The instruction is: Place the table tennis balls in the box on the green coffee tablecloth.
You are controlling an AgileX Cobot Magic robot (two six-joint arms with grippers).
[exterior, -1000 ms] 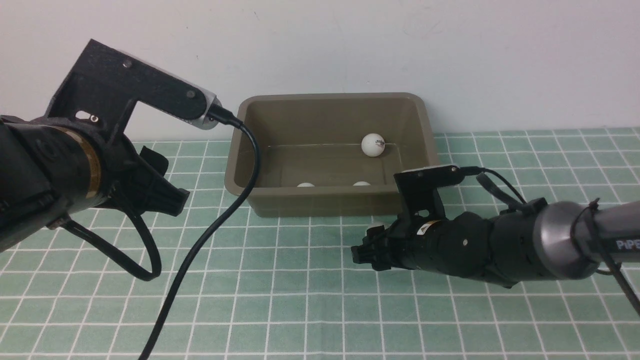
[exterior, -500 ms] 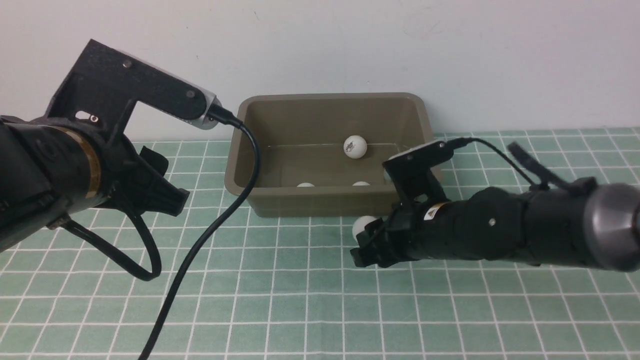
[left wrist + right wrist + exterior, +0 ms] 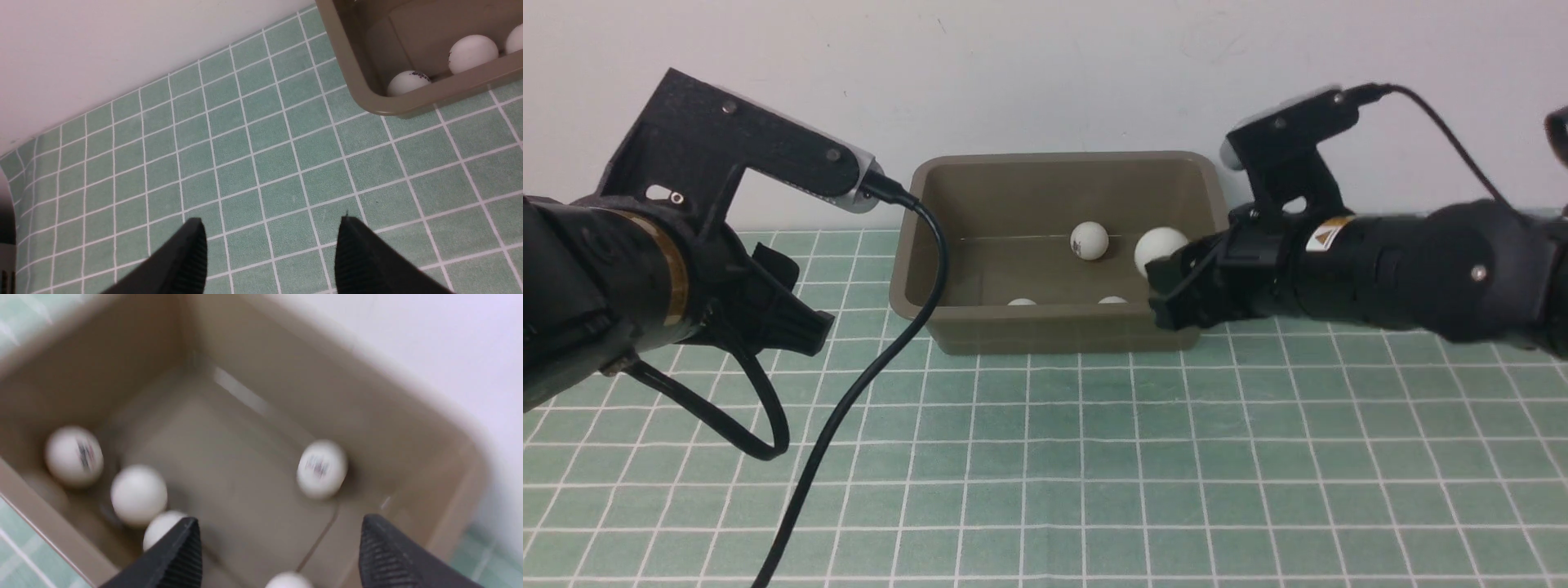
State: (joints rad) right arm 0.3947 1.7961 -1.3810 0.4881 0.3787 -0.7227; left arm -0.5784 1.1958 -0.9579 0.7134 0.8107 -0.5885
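A mint-green coffee tablecloth (image 3: 1045, 465) with a thin white grid covers the whole work surface and runs back to a plain white wall (image 3: 1045, 73). The olive-brown plastic box (image 3: 1062, 331) stands on the cloth with its far side close against that wall.

All five table tennis balls are within the box's walls. In the blurred right wrist view, three (image 3: 139, 494) lie along the near long wall, one (image 3: 322, 468) is toward the far wall, and one (image 3: 288, 580) shows at the picture's edge. In the front view that last ball (image 3: 1160, 249) shows just beside the right fingertips; whether it rests on the box floor cannot be told.

The right gripper (image 3: 278, 519) is over the box's right end, jaws spread wide with nothing between them. The left gripper (image 3: 270, 221) hangs over bare cloth to the left of the box and apart from it, its jaws also parted and empty.

A black cable (image 3: 931, 261) from the left wrist camera mount (image 3: 735, 147) droops across the front of the box's left corner in the front view, hiding part of that wall. The right arm (image 3: 1405, 273) covers the box's right front corner.
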